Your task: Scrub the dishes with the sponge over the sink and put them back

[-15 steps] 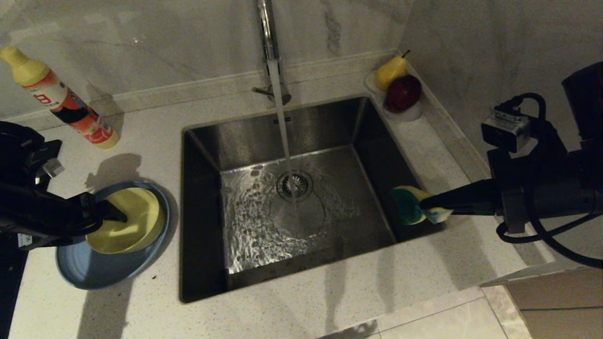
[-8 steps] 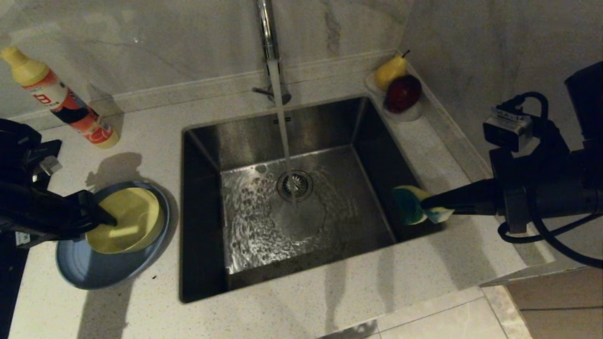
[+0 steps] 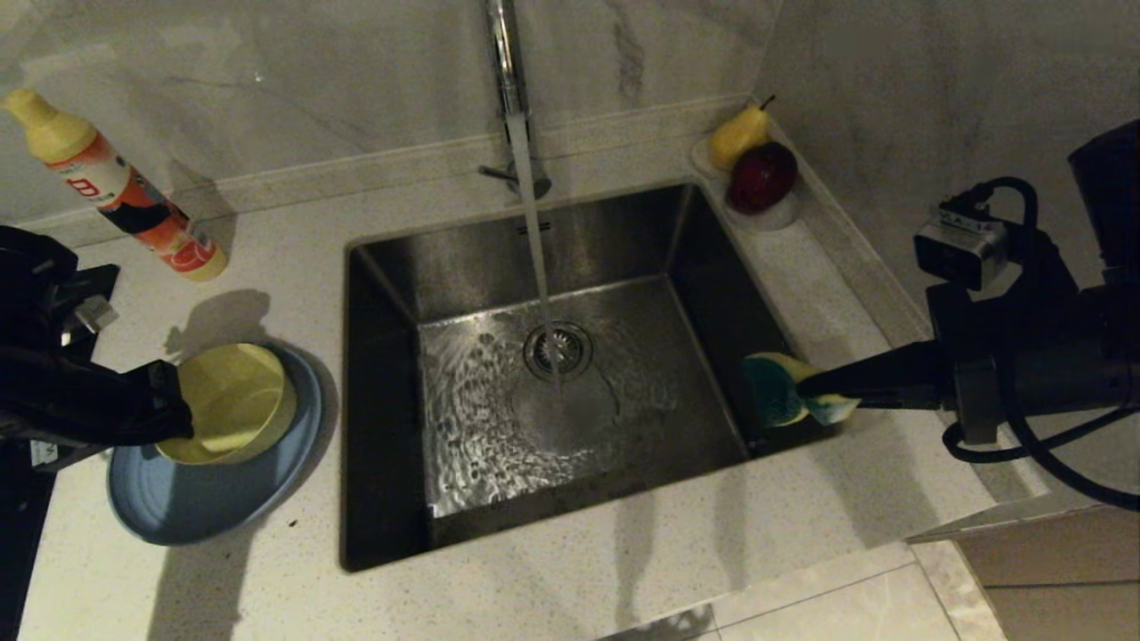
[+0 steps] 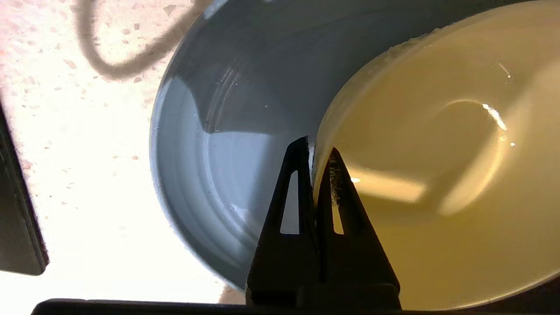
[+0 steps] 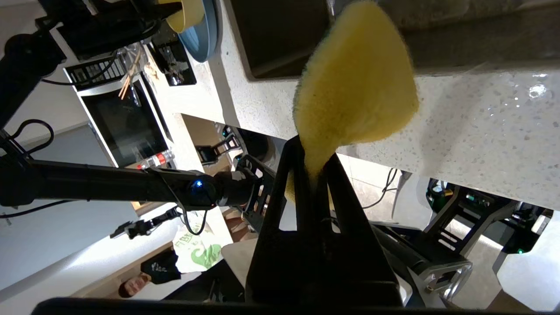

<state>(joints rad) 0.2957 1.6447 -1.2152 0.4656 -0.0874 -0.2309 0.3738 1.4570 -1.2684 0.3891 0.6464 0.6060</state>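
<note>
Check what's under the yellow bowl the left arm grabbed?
The yellow bowl, its rim pinched by the left gripper, sits tilted on the blue plate. Only bare plate shows around it; whatever lies directly beneath the bowl is covered. No teal bowl is visible.

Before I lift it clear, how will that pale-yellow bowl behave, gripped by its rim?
The pale-yellow glossy bowl looks rigid, so the rim pinch of the left tool should not flex it. Held at one edge only, already tilted on the slate-blue ridged plate, it may swing or pivot. Its glossy surface suggests it could slip.
</note>
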